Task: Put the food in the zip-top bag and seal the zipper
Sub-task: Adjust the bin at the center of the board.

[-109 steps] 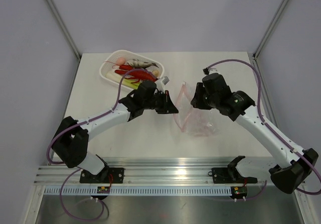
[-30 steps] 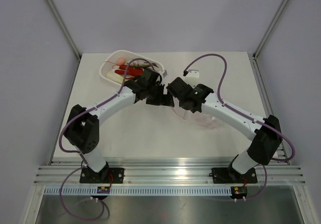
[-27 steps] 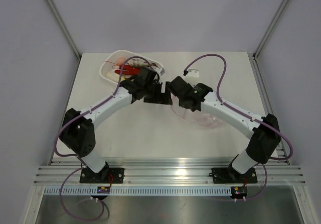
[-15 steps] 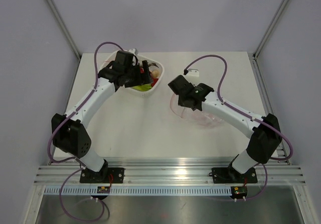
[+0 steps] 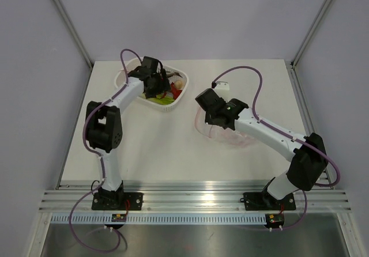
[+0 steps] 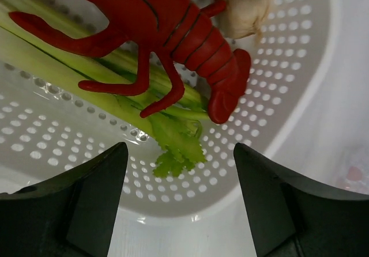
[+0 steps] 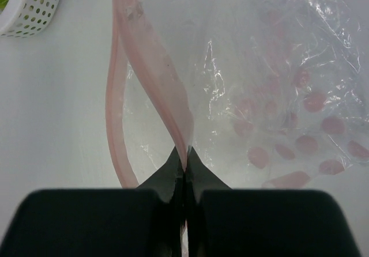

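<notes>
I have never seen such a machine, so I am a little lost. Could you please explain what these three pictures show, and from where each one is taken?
These are two robot arms fixed to the near edge of a table. The wide picture comes from a camera above and behind them; the other two come from small cameras on each wrist.

The left hand hangs open over a white basket holding toy food: a red lobster lying on a green vegetable, with a pale piece beside it.

The right hand is shut on the pink zipper of a clear plastic bag, holding up one side of its mouth. The bag is printed with pink spots and lies on the table.
</notes>
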